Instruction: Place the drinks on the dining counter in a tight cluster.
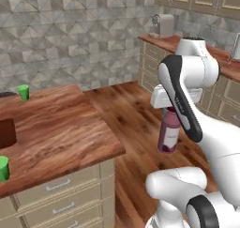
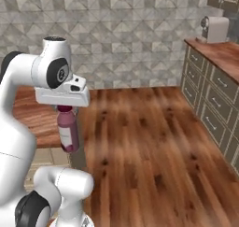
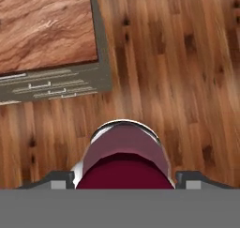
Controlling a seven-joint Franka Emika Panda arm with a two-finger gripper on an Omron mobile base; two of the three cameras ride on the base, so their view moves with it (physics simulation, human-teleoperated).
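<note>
Jaws (image 1: pixel 169 110) closed on the maroon cap end of the dark-purple bottle (image 1: pixel 168 134), which hangs upright, long axis vertical, over the wooden floor (image 2: pixel 154 142). Tabletop (image 1: pixel 61 128) lies to the arm's left, just beside the bottle and apart from it. Pale label (image 2: pixel 66 136) on the bottle; no legible writing.

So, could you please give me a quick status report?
Gripper shut on purple bottle, hanging above floor beside the counter. Green cups on the counter, one on the far side, one near the front edge.
</note>
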